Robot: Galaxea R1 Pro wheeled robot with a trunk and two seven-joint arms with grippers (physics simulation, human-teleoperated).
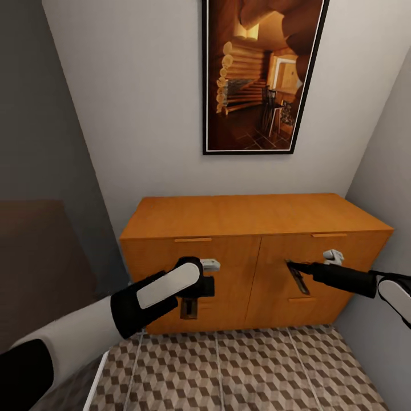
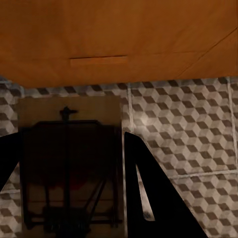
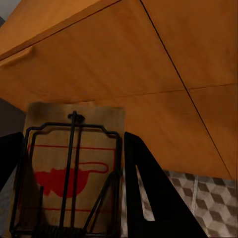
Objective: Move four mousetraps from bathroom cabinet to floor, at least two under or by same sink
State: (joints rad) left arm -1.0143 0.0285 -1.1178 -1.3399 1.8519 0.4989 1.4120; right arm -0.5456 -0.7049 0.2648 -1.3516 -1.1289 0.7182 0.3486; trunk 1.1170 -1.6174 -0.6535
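- Your left gripper (image 1: 189,307) clamps one mousetrap (image 2: 69,163) between its fingers (image 2: 153,198), held low before the cabinet (image 1: 251,217).
- Your right gripper (image 1: 297,277) clamps a second mousetrap (image 3: 72,173), its red mouse print facing the wrist camera.
- Two traps counted, one per gripper, both off the floor (image 1: 240,371).
- The cabinet's closed drawer fronts stand right behind both grippers.
- One framed picture (image 1: 262,74) hangs above; walls close in on both sides.
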